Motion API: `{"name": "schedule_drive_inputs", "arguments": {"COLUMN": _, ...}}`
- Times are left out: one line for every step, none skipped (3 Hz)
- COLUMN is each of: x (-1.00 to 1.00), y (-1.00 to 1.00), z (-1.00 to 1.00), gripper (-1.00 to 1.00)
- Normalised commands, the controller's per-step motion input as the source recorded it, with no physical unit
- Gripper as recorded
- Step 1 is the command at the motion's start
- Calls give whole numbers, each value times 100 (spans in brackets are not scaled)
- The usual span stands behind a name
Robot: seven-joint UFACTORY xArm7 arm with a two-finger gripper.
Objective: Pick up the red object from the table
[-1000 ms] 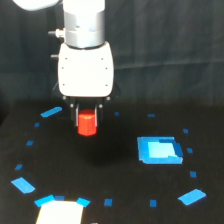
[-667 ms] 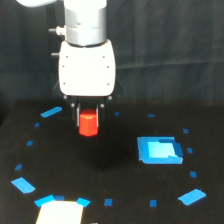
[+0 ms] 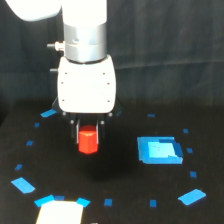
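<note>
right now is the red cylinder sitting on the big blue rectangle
No, the red cylinder hangs under the pincer, well toward the exterior view's left of the blue rectangle.

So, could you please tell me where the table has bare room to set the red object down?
The widest bare patch of the table lies between the red object, held in the gripper, and the large blue rectangle, running down toward the lower tape marks. The near left is crowded by the white patch and blue tape.
</note>
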Motion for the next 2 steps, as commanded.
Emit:
{"name": "schedule_drive_inputs", "arguments": {"x": 23, "y": 96, "z": 100, "gripper": -71}}
{"name": "schedule_drive_inputs", "arguments": {"x": 32, "y": 100, "z": 83, "gripper": -100}}
